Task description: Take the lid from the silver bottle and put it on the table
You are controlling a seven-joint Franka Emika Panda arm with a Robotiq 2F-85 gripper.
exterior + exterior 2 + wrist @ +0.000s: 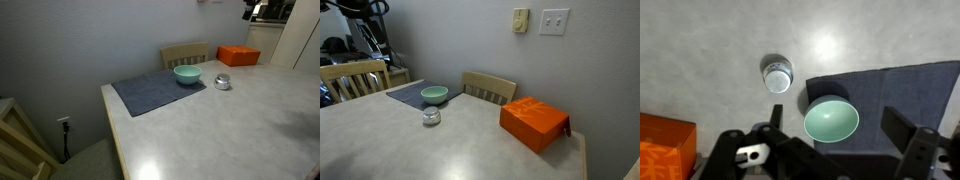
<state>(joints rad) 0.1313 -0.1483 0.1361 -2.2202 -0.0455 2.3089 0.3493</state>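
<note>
Silver bottle [777,74] just beside mat [895,85] edge

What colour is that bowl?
The bowl is teal, a pale blue-green. It shows best in the wrist view.

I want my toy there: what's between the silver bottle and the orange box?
Nothing: only bare table between silver bottle and orange box, in both exterior views.

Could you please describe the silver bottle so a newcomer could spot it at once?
On the pale table, find the grey mat holding the teal bowl. The bottle stands on bare tabletop just off the mat, near the bowl: small, squat, shiny silver.
</note>
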